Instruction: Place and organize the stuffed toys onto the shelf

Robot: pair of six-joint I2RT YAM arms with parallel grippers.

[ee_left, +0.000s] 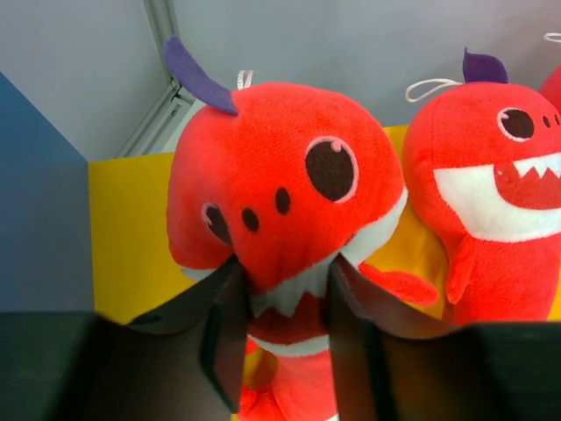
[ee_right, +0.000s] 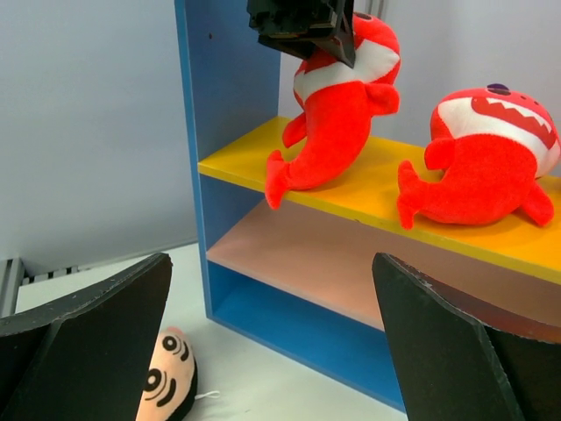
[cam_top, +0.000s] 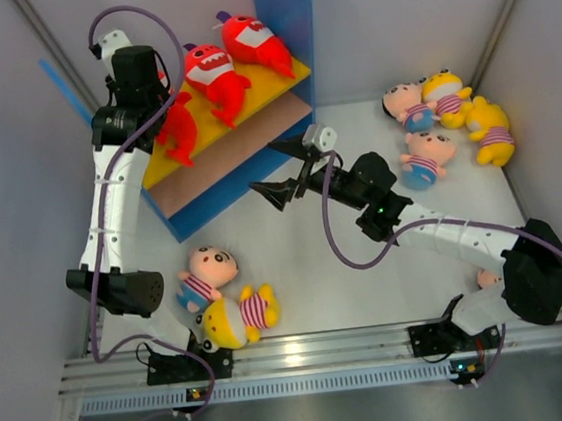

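Placement of red sharks on the shelf (cam_top: 286, 19). The snout of the leftmost red shark (ee_left: 280, 167) is being pinched between the jaws of the left gripper (ee_left: 287, 281), one finger being pressed against each side of its white toothy mouth. Its tail is being rested on the yellow top board (ee_left: 131, 237). A second red shark (ee_left: 491, 193) is being shown just right of these jaws, on the same board, with a third red shark (cam_top: 255, 40) beyond it. The jaws of the right gripper (cam_top: 285, 170) are being held spread wide with nothing between them, pointed at the shelf's open front. A pink-faced doll (ee_right: 168, 377) is being shown below them, on the table (cam_top: 369, 282). A cluster of four dolls (cam_top: 424, 158) is being shown well behind those jaws, apart from the shelf.
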